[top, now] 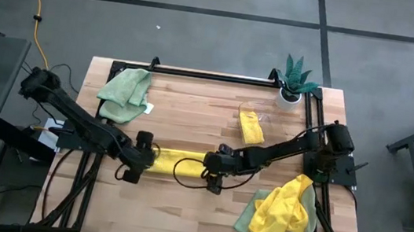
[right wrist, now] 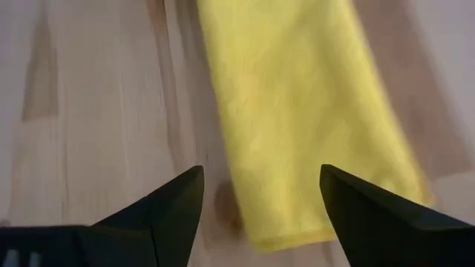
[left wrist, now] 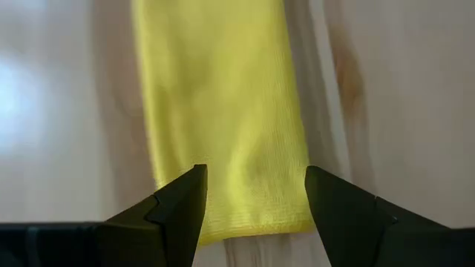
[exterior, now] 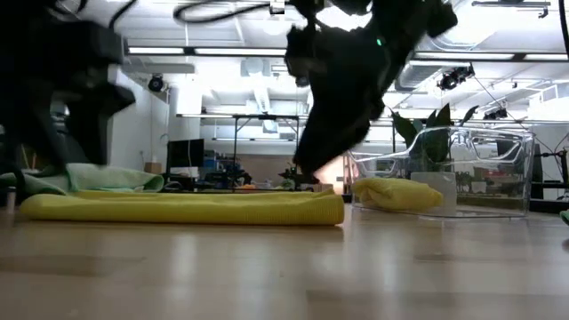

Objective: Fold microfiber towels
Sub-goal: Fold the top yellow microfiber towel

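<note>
Currently, your left gripper [top: 142, 155] stands with jaws wide over the left end of the long folded yellow microfiber towel [top: 177, 162] at mid-table; your right gripper [top: 213, 167], equally wide and empty, stands over its right end.

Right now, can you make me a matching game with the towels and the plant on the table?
Things:
1. folded yellow towel
2. green towel
3. potted plant
4. yellow towel in the clear bin

Places:
A. far right corner of the table
B. between the two open end effectors
C. far left part of the table, crumpled
D. right of centre, far half

Pairs: 1-B, 2-C, 3-A, 4-D
</note>
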